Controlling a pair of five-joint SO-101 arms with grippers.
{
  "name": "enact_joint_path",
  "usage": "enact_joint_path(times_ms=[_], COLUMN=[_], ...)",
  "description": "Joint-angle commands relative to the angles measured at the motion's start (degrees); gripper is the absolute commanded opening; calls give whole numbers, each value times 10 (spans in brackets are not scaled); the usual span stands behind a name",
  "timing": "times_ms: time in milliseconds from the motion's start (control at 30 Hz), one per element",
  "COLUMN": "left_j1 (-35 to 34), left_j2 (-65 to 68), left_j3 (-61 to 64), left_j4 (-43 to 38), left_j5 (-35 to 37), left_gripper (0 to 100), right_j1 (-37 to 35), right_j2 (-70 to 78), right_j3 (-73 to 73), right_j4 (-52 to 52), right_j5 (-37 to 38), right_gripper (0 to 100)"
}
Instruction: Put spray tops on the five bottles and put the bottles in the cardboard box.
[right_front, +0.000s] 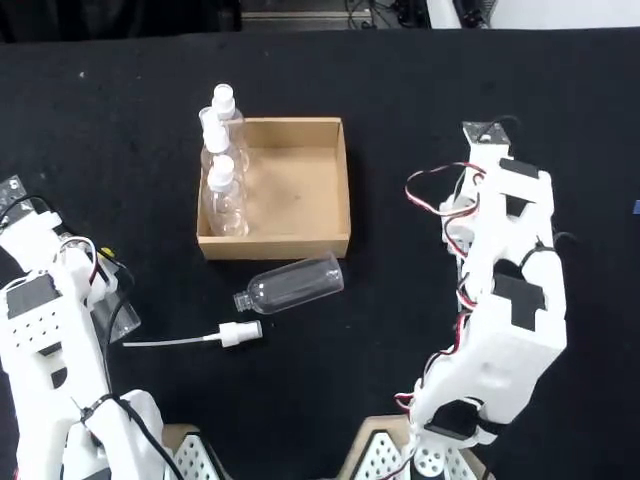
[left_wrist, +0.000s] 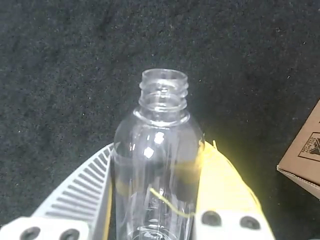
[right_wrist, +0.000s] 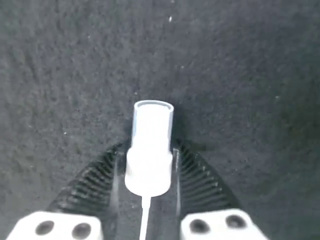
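clamped between the narrowed fingers of the left gripper (left_wrist: 159, 150), a clear held bottle (left_wrist: 162, 115) is seen, its threaded neck uncapped and pointed away from the wrist. a white held spray top (right_wrist: 151, 135) is pinched at its collar by the right gripper (right_wrist: 149, 150), with its tube trailing back between the fingers. on the black table (right_front: 400, 90), a loose spray top (right_front: 238, 333) is laid beside a lying bottle (right_front: 296, 283), which is uncapped and rests just in front of the cardboard box (right_front: 300, 190). three capped bottles (right_front: 225, 195) are stood in a row along the box's left wall.
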Motion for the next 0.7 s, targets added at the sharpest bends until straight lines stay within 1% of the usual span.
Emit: enact_joint_path(times_ms=[0,133,300,500,667], left_j1=[7,7,7,7,7], left_j2=[-5,-10,-11,-11,-11], left_j3=[-4,-3,1,1,1], left_j4=[-11,-11,-11,-11,-11], left_j5=[3,3,4,6,6], left_gripper=[29,29,29,29,29], right_j1=[-27,-42,-96,-159,-212], right_j2=[-98,-182,-293,-414,-495], right_j3=[-21,-20,-20,-21,-26], right_j4=[7,68,137,151,142], right_j5=[-18,-33,-77,-116,-156], right_gripper=[11,11,11,11,11])
